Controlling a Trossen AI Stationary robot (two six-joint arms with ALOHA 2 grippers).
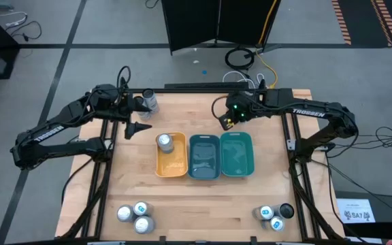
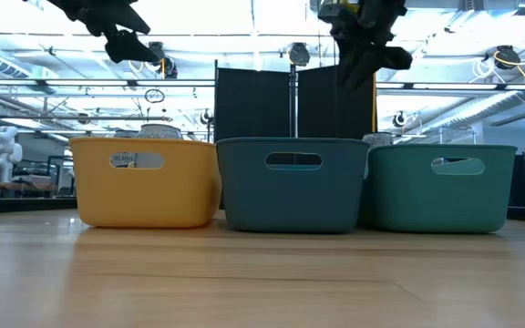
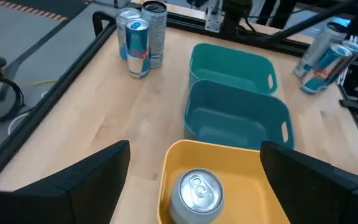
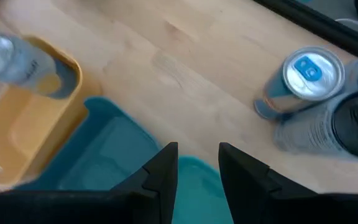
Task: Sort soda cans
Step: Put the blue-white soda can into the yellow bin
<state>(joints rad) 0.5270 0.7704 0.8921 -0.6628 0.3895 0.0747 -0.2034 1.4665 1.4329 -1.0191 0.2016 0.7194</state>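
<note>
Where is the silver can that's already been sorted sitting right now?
The silver can stands upright in the yellow tray, the leftmost of three trays in the high view, at that tray's far end just below the open left gripper.

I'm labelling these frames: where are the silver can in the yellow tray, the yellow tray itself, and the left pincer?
silver can [image 3: 196, 194], left wrist view, its round top.
yellow tray [image 1: 171, 167], high view, bare floor.
left pincer [image 1: 139, 127], high view, between its fingertips.
</note>
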